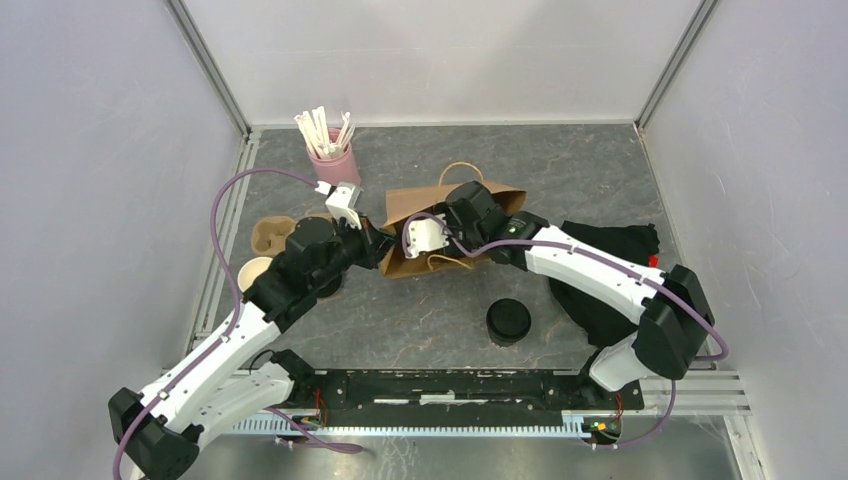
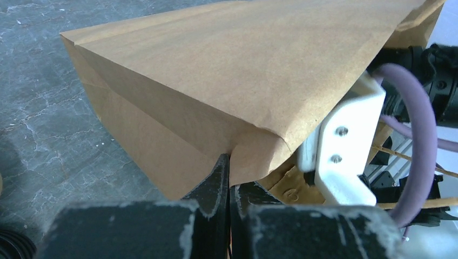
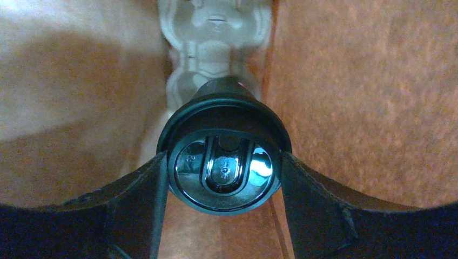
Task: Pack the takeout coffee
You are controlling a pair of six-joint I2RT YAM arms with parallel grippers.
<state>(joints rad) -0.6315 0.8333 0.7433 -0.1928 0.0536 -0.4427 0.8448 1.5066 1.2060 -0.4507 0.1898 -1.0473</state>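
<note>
left gripper (image 2: 228, 162) pinched shut | right gripper (image 3: 224, 172) spread wide (clamping) | both arms stretched forward, converging

Seen from above, the right gripper (image 3: 222, 175) is out of sight inside the paper bag (image 1: 412, 204). The coffee cup (image 3: 224, 89) it holds is hidden there too. In the right wrist view, the black lid (image 3: 224, 162) covers most of that cup. The pale tray (image 3: 213, 32) behind it runs off the top edge. The left arm (image 1: 230, 340) hides part of an open cup (image 1: 254, 270) and a brown tray (image 1: 270, 235). A dark round thing (image 2: 13, 245) is cut off at a corner, and I cannot tell what it is.
</note>
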